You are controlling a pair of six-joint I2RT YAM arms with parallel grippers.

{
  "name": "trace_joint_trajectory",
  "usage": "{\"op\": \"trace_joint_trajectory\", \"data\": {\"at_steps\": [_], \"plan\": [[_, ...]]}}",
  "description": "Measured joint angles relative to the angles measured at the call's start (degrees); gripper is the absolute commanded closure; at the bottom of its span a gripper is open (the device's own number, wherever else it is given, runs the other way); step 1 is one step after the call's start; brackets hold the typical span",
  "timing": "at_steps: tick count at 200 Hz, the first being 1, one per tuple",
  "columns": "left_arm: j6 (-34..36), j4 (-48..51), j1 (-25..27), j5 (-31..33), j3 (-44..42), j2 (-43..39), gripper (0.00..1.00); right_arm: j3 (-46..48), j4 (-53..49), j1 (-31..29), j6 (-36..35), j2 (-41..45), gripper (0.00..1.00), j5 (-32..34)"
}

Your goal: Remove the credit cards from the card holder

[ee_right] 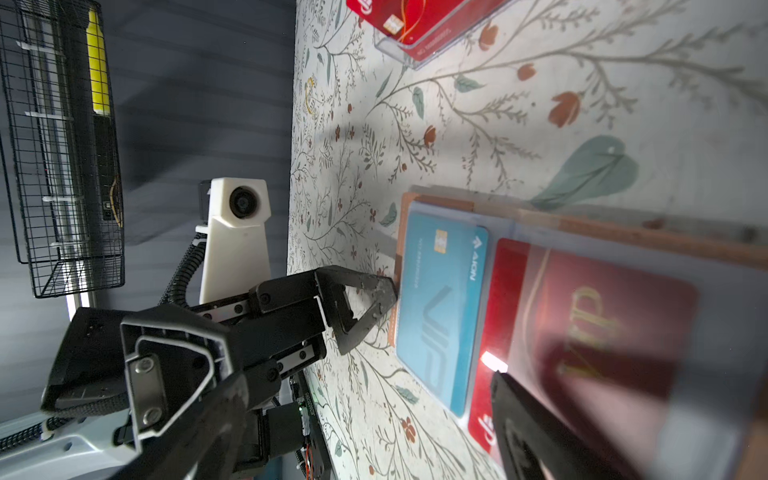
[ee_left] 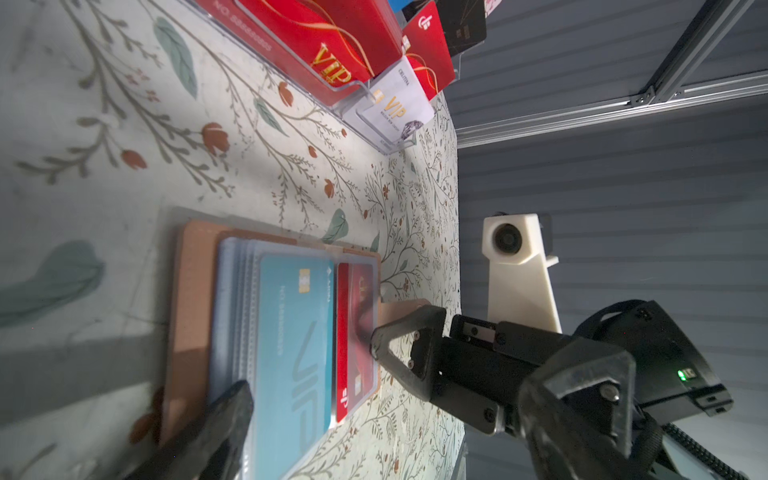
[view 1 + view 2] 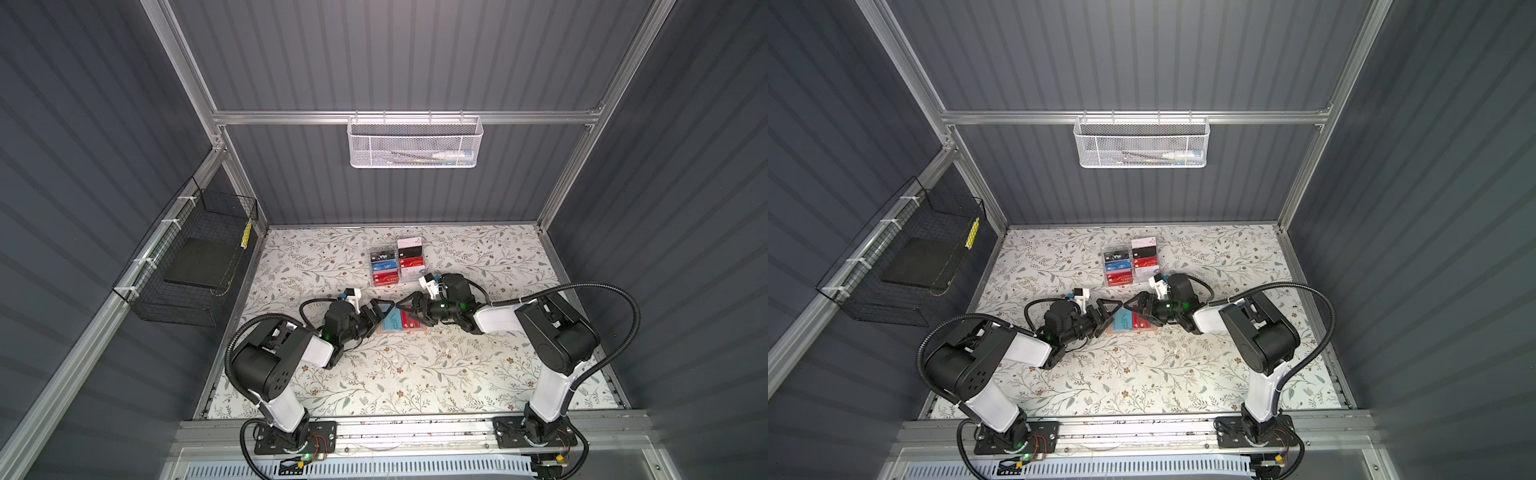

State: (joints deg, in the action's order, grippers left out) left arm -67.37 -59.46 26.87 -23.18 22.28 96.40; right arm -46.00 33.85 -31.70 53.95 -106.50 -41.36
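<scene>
– L gripper (image 3: 383, 316) is gaping fully and gripping nothing; R gripper (image 3: 408, 312) is also standing wide w/ nothing clamped. How are the arms sitting?
– L arm is reaching in from the near-left base, elbow bent, forearm running low toward mid-table, wrist pointing right. R arm is doing the same from the near-right base, wrist pointing left. Both are tilting their fingers down, tips nearly facing each other.
– And the card holder (image 2: 191, 299)?
– It's lying open & flat on the floral table (image 3: 478, 365), mid-table, right btwn the two grippers. One L fingertip (image 1: 382, 291) is hovering just above its left edge. The other L finger (image 2: 220, 419) is hovering over the left cover. One R fingertip (image 2: 379, 341) is hovering just above the sleeve's right edge, just beside the snap tab (image 2: 401, 309). The other R finger is hanging over the red card (image 1: 602, 291), too blurred to tell contact.
– Counts?
– 2 arms, 2 grippers, 1 holder. 2 cards are showing in it: 1 teal card (image 2: 295, 345) on the left page and the 1 red on the right. Spare clear sleeves are fanning out beside the teal one; can't count them. Farther back, 2 clear racks (image 2: 390, 146) are standing side by side, showing 3 cards in the left one and 4 in the right.
</scene>
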Motion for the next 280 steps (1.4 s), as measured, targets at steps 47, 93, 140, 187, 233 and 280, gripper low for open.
{"op": "trace_joint_trajectory", "data": {"at_steps": [47,93,140,187,233,280], "plan": [[-0.7,-2.4,-0.8,0.0,-1.4,0.8,0.0,-0.9,0.0,-0.7,0.0,-2.7,0.17,-0.5],[-1.7,-5.8,-1.2,-0.3,-1.9,3.6,0.0,-2.1,-0.1,-1.0,-0.1,-3.9,0.22,-0.7],[-3.4,-11.4,-1.9,-1.2,-2.3,6.8,0.0,-3.1,-0.7,-1.4,-0.2,-5.3,0.27,-0.7],[-4.7,-15.4,-2.2,-2.0,-2.4,9.0,0.0,-3.4,-0.7,-1.6,-0.2,-5.6,0.31,-0.7],[-5.3,-17.2,-2.3,-2.4,-2.4,9.9,0.0,-3.4,1.0,-1.6,0.5,-6.5,0.33,-1.1],[-5.6,-18.9,-2.4,-2.9,-2.4,10.9,0.0,-3.0,5.8,-1.6,2.8,-6.7,0.35,-2.1]]}}
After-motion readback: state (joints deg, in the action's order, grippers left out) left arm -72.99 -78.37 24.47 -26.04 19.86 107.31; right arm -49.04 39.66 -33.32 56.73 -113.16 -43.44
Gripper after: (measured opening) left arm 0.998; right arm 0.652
